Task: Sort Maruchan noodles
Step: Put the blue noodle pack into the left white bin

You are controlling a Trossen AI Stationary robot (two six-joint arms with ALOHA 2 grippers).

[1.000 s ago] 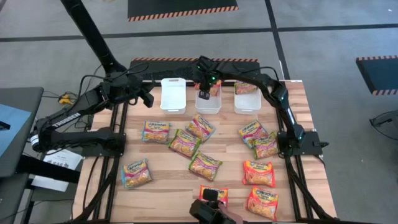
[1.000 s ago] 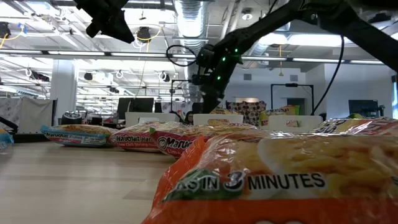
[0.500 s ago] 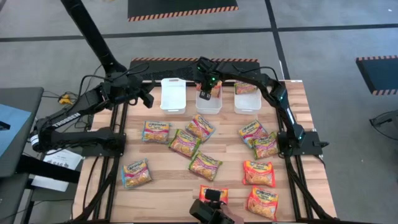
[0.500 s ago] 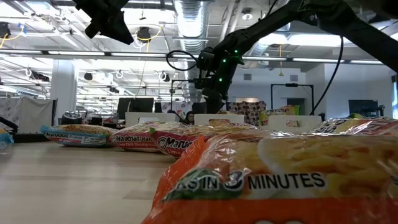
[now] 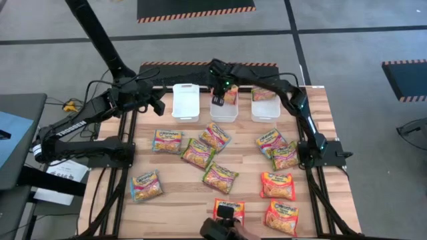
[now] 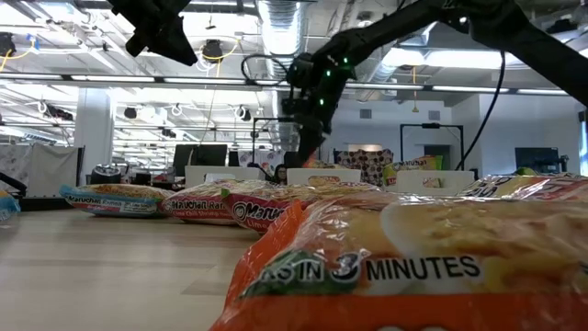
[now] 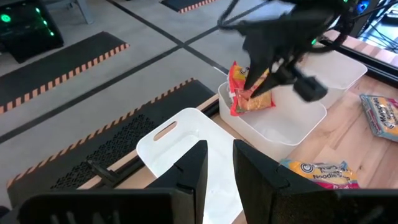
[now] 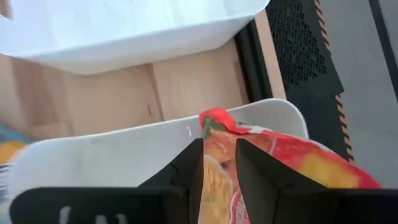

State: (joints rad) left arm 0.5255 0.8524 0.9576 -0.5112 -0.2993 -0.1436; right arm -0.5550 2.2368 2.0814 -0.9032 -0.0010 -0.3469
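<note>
My right gripper (image 5: 219, 99) hangs over the middle white tray (image 5: 223, 113) at the table's far edge, part open over an orange-red noodle packet (image 7: 250, 94). My left gripper (image 5: 158, 105) hovers left of the left tray (image 5: 186, 101), touching nothing; its fingers stand a little apart (image 7: 219, 155). Several more packets lie flat on the wood: green-yellow ones (image 5: 198, 153) in the middle, pale ones (image 5: 146, 185) to the left, orange-red ones (image 5: 277, 185) near the right. The right tray (image 5: 265, 110) has a packet (image 5: 262, 94) in it. My right gripper has its two fingers part open over the orange-red packet near one red corner (image 8: 214, 121), coming from above and slanting down. The packet is tilted below the fingers (image 7: 249, 71) at the middle tray's far part. I cannot tell whether its lower end touches the tray.
Three white trays stand in a row along the far edge, with a black mat (image 5: 207, 67) behind them. A dark camera mount (image 5: 223, 227) sits at the near edge beside an orange-red packet (image 5: 229, 208). Bare wood (image 5: 180, 193) shows between the scattered packets.
My right gripper has stayed over the middle tray with nothing in its hold; in the low view it has risen a little and tipped.
</note>
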